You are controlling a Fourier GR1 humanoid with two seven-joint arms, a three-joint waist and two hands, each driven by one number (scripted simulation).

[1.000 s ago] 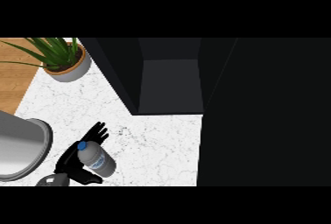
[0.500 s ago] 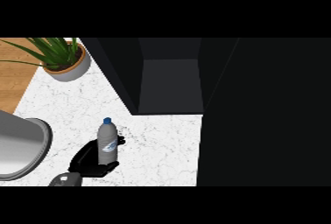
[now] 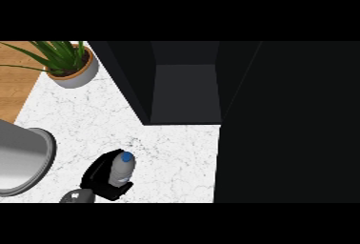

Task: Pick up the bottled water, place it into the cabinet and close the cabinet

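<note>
1. Since the earlier frame, bottle and hand have shifted slightly down the white marbled counter (image 3: 169,157), away from the open black cabinet (image 3: 186,90).
2. That cabinet's grey interior lies up and to the right of the bottle, well apart.
3. Only one black robot hand (image 3: 98,177) shows, low at the left; which arm it belongs to cannot be told. Its fingers curl round the bottle.
4. The clear blue-capped water bottle (image 3: 122,170) stands in that grip, cap pointing upward in view.
</note>
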